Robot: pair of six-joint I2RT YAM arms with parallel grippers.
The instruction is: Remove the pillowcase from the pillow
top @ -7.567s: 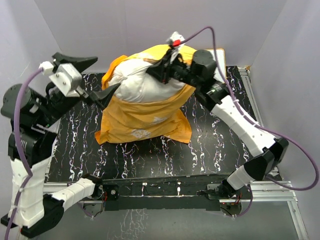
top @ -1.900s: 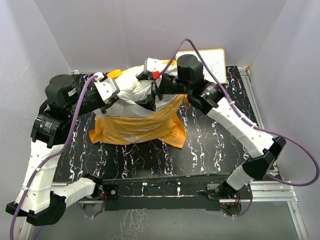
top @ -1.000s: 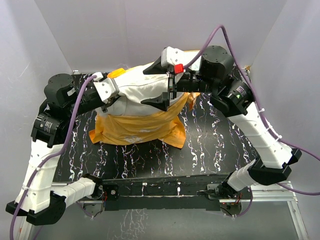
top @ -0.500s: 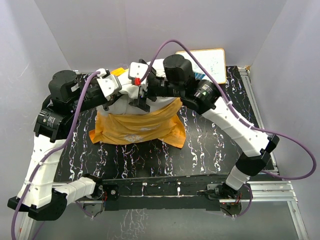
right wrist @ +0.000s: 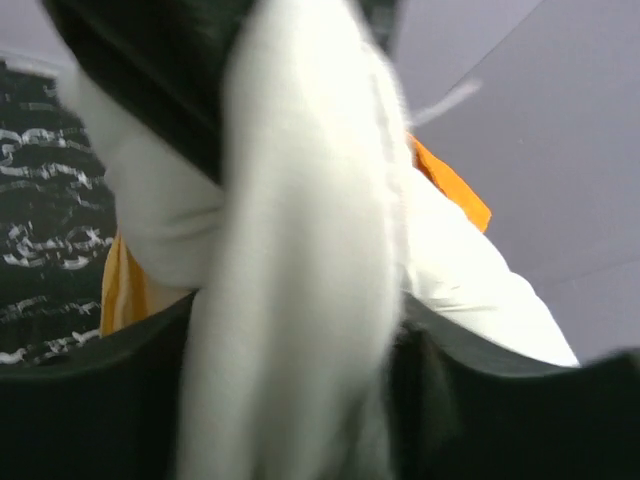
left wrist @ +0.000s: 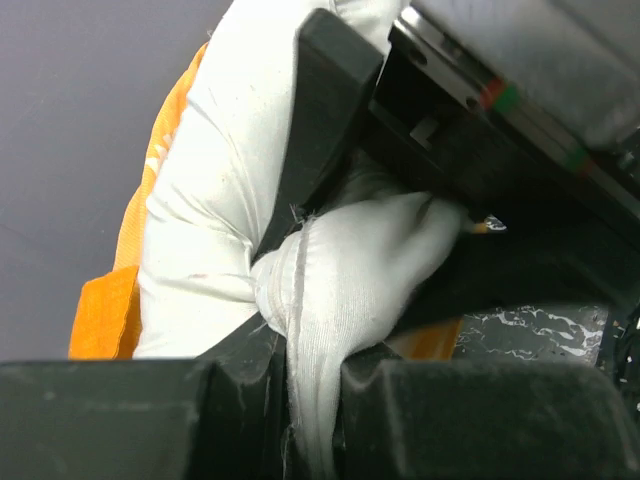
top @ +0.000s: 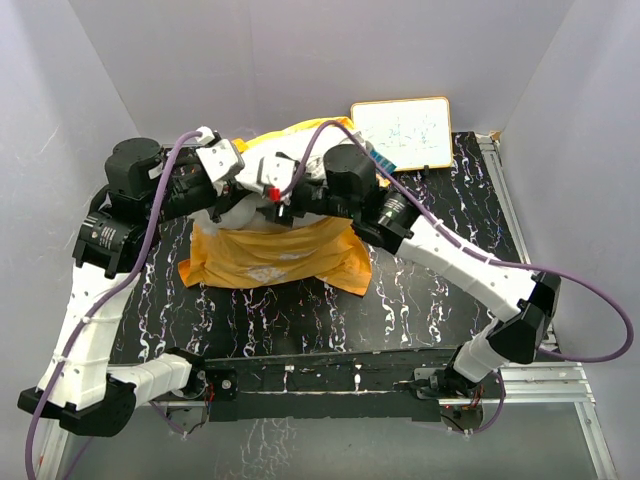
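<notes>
The white pillow (top: 237, 208) stands at the table's back, its lower part still inside the orange pillowcase (top: 280, 255), which lies bunched beneath it. My left gripper (top: 246, 186) is shut on a pinched fold of the pillow (left wrist: 330, 280); the left wrist view shows the fabric squeezed between the jaws of the left gripper (left wrist: 315, 372). My right gripper (top: 262, 200) meets it from the right. A thick, blurred fold of pillow (right wrist: 300, 250) fills the right gripper (right wrist: 300, 385), whose jaws are still closing on both sides. Orange pillowcase (left wrist: 100, 310) shows behind the pillow.
A small framed whiteboard (top: 402, 132) leans at the back right. The black marbled table (top: 440, 260) stretches to the right and front of the pillowcase. Grey walls close in on three sides.
My right gripper, wide open to the right of the pillow a second ago, has swung left and is closing on the pillow beside the left gripper. The left gripper kept its hold.
</notes>
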